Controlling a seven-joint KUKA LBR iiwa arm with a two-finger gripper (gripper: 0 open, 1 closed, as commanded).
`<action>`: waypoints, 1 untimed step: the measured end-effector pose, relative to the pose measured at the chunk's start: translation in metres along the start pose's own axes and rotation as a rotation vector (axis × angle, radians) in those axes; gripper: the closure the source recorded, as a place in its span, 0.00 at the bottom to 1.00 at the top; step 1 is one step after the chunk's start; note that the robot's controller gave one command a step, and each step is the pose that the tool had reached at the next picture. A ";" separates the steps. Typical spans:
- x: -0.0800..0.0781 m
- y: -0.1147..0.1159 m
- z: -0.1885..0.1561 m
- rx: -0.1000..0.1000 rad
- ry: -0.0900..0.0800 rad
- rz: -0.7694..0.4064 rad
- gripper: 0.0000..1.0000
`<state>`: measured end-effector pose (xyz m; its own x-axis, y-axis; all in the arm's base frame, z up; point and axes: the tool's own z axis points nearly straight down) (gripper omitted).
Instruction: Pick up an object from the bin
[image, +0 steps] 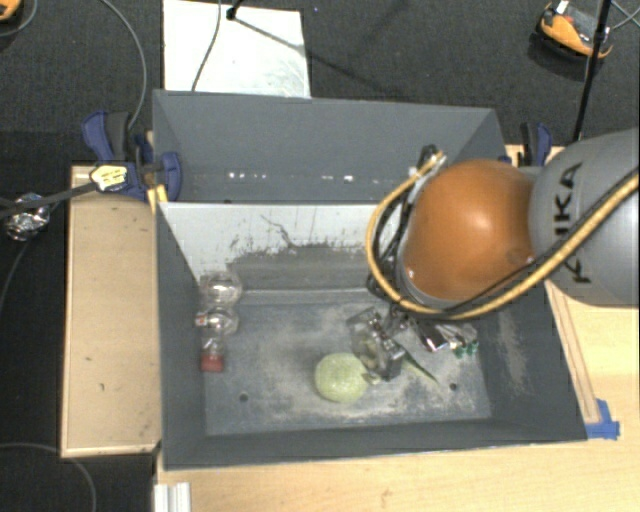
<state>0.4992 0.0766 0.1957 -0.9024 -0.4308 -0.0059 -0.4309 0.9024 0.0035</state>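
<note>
A pale green, roundish lump (340, 379) lies on the bin floor near the front middle. My gripper (378, 352) hangs just right of it and slightly behind, its fingertips low, close to the floor and to the lump's right edge. A clear glass piece with a small red base (216, 322) lies at the left side of the floor, far from the gripper. A small green-tipped thing (463, 349) peeks out at the right, under the arm.
The arm with its orange cover and looped cables reaches in from the right and hides the bin's right back part. The bin floor is scuffed grey metal with sloped walls all round.
</note>
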 end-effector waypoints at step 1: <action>-0.008 0.007 -0.047 -0.002 0.004 -0.042 1.00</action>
